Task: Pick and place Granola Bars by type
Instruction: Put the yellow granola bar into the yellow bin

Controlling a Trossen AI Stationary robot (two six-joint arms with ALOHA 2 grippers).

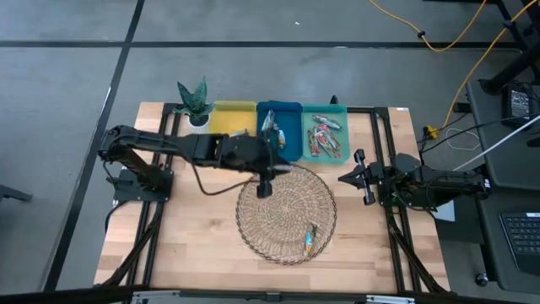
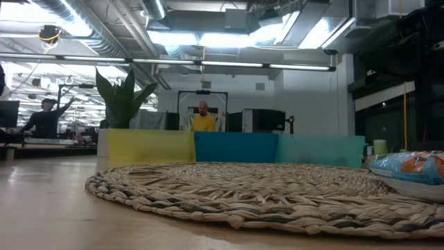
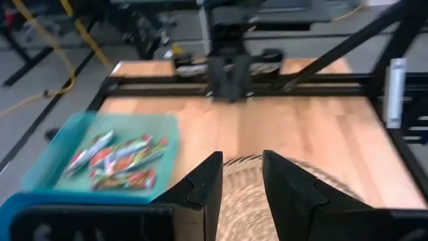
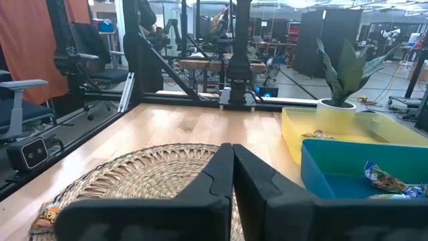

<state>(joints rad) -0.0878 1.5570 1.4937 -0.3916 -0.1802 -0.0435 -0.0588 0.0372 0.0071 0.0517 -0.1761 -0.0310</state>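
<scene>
Left gripper [image 1: 265, 187] hovers over the woven mat's [image 1: 287, 211] far edge, fingers spread and empty. Two granola bars wait on the mat's near side; most bars [image 1: 324, 135] lie sorted in the teal tray [image 1: 340, 110]. Right gripper [image 1: 361, 177] waits aside, fingers pressed together.
</scene>
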